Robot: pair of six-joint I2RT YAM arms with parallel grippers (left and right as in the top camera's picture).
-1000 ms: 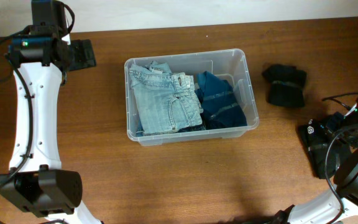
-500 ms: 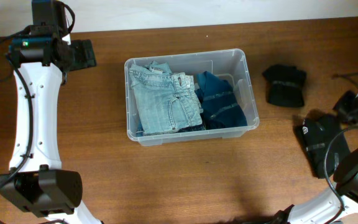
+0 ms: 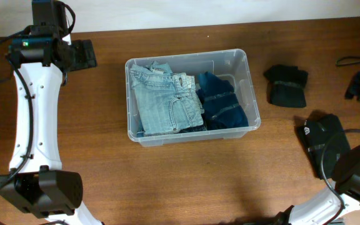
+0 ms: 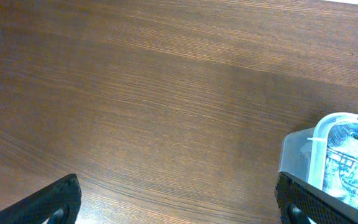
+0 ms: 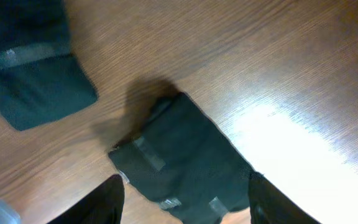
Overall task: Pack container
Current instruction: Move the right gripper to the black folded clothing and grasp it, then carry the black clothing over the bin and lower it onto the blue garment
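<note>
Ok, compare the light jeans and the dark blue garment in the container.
The light blue jeans are pale, washed denim; the dark blue garment is deep navy. The jeans fill the larger share of the container, on the overhead view's left; the dark blue garment takes the narrower part beside them. Both lie folded inside it.

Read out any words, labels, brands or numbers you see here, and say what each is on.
No text is readable.
White logo mark on the lower black garment: too small to read.
Grey strips on it, right wrist view: no legible letters.
</note>
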